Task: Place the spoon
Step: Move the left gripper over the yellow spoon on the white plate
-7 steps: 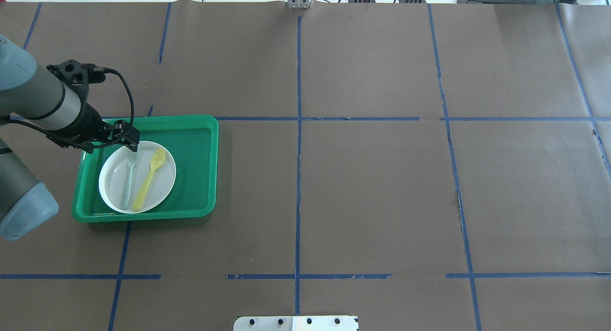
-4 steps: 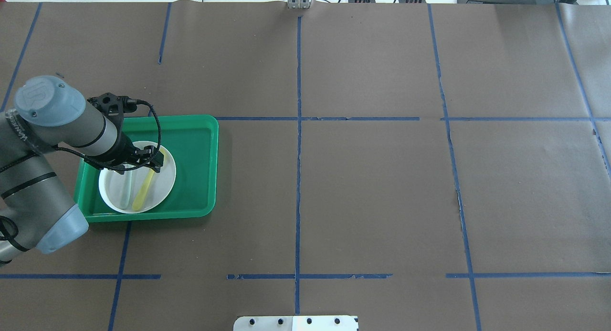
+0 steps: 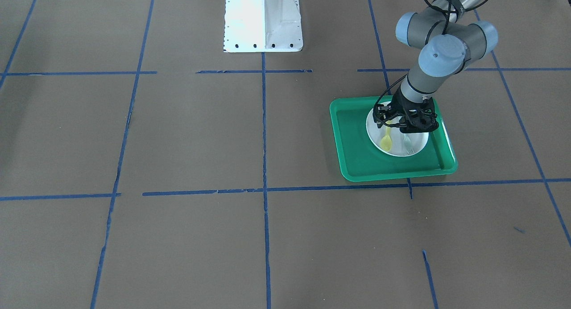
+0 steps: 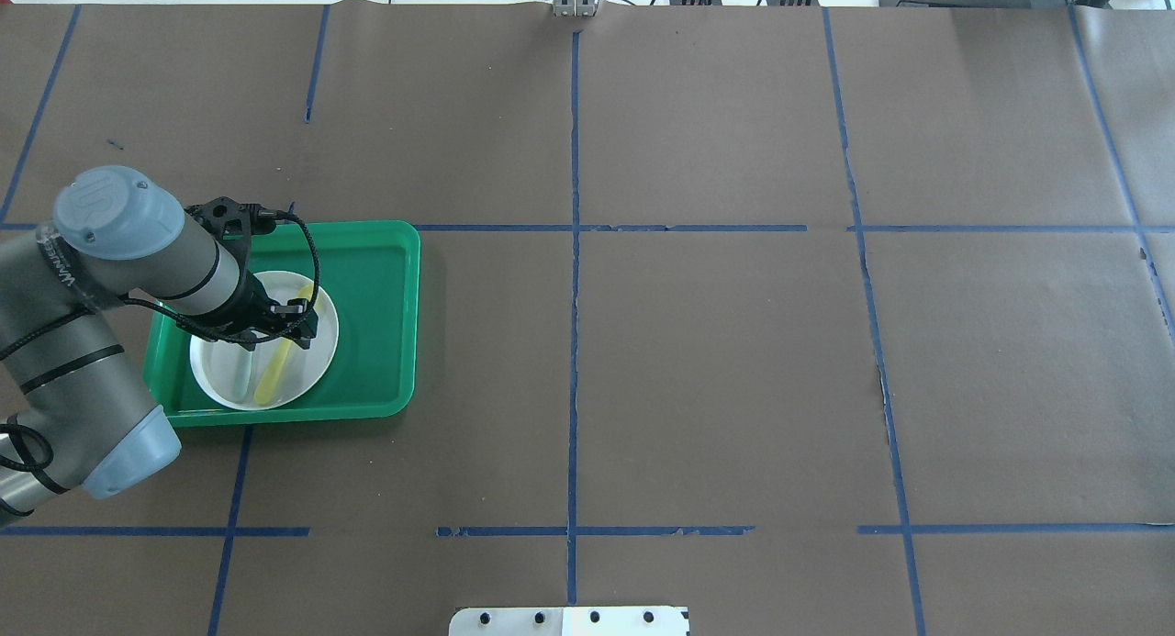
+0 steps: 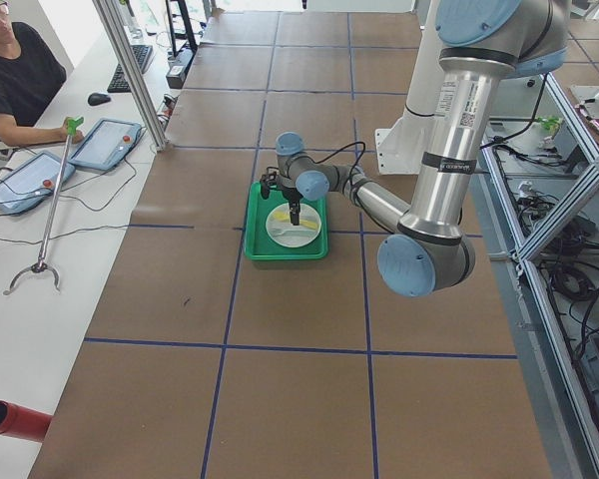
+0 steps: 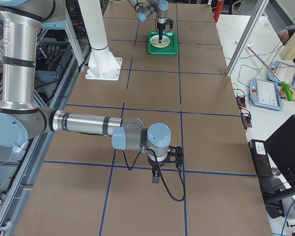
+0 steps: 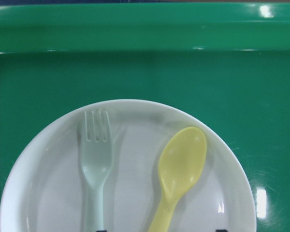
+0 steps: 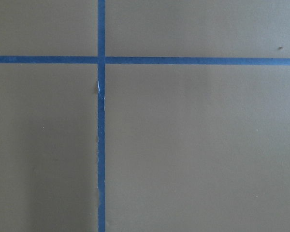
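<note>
Left tool (image 4: 275,336): frame left in the overhead view, over the plate, fingers apart.
Green plastic tray (image 4: 376,315): on the brown-papered table (image 4: 716,361).
Round white plate (image 7: 38,150): inside the tray.
Pale grey-green plastic fork (image 7: 95,164): on the plate, left half.
Small yellow plastic spoon (image 7: 181,162): on the plate, just right of the fork, apart from it.
Right tool (image 6: 156,177): lower centre of the right-side view; apart or together cannot be told.

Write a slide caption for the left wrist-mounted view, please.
A yellow plastic spoon and a pale green fork, side by side on a white plate in a green tray.
</note>
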`<action>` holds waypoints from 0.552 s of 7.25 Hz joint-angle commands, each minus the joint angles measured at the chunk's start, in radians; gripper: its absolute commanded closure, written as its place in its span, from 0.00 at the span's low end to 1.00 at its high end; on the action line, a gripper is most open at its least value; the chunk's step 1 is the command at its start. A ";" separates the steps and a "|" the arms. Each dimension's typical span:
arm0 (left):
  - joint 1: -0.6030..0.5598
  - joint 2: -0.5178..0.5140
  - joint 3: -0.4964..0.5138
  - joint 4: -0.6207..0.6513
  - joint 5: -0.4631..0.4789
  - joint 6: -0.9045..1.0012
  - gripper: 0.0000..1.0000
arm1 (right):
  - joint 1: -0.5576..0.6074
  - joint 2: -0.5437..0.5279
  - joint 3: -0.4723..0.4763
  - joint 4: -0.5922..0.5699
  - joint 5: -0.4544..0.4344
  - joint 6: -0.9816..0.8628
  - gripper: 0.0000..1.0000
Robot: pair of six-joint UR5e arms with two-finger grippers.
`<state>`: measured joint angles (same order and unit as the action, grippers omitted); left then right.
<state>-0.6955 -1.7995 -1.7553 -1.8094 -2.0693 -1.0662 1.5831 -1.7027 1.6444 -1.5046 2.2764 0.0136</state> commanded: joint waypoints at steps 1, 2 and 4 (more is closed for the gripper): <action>0.008 -0.003 0.017 -0.019 0.000 0.000 0.30 | 0.000 0.000 0.000 0.000 0.000 0.000 0.00; 0.008 -0.006 0.031 -0.045 0.000 -0.001 0.30 | 0.000 0.000 0.000 0.000 0.000 0.000 0.00; 0.008 -0.004 0.033 -0.048 0.000 0.002 0.37 | 0.000 0.000 0.000 0.000 0.000 0.000 0.00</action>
<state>-0.6875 -1.8045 -1.7263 -1.8523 -2.0693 -1.0661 1.5831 -1.7027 1.6444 -1.5048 2.2764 0.0138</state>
